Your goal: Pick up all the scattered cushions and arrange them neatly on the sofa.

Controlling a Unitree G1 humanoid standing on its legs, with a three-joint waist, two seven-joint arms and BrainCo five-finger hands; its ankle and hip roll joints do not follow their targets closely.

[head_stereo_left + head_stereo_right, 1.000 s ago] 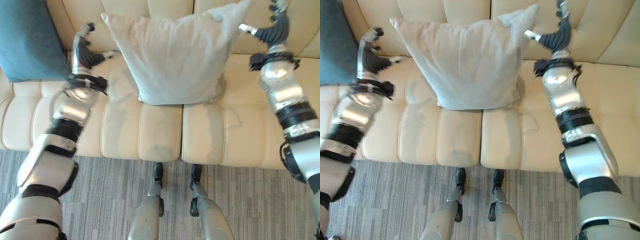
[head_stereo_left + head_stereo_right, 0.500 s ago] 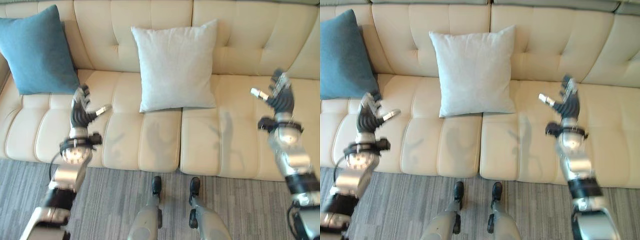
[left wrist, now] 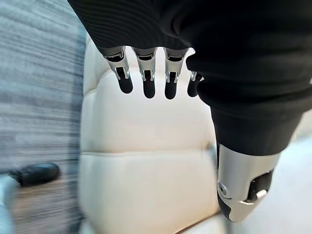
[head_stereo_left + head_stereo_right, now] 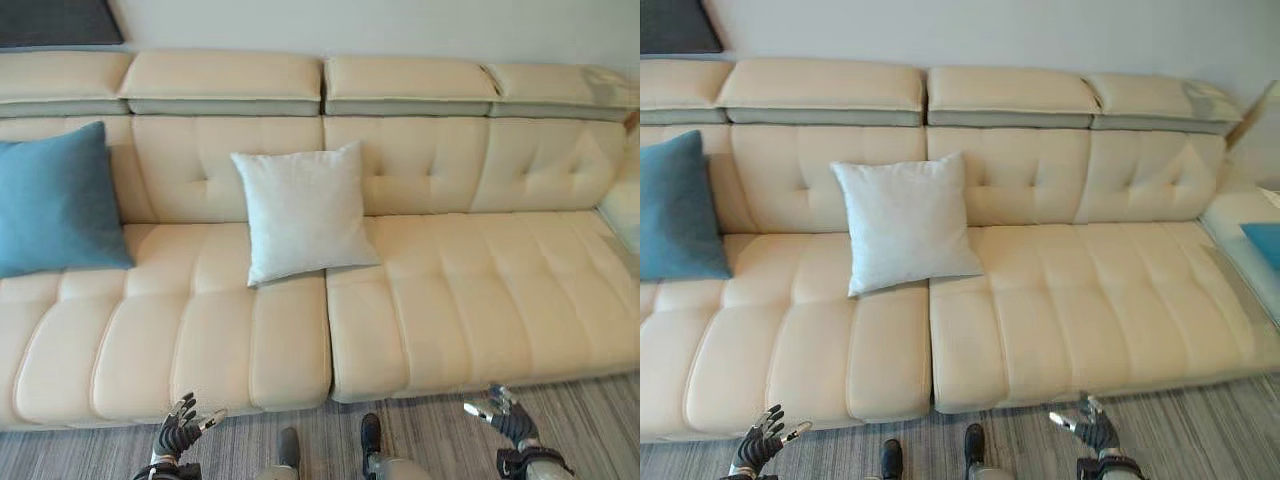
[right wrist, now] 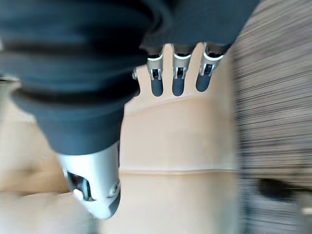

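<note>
A light grey cushion [image 4: 302, 212] leans upright against the backrest near the middle of the cream sofa [image 4: 480, 290]. A blue cushion [image 4: 55, 200] stands against the backrest at the sofa's left end. Another blue cushion [image 4: 1264, 242] lies at the far right on the sofa's side section, cut by the view's edge. My left hand [image 4: 178, 435] is low in front of the sofa's front edge, open and holding nothing. My right hand [image 4: 505, 415] is low at the right, also open and holding nothing. Both wrist views show straight fingers [image 3: 146, 78] [image 5: 178, 78] over the sofa's seat.
Grey striped carpet [image 4: 430, 440] runs along the sofa's front. A dark frame [image 4: 55, 20] hangs on the wall at the upper left. The sofa's right half is bare seat.
The camera has pulled back and up, so more of the sofa now shows. Both hands have dropped away from the grey cushion to the lower edge of the view.
</note>
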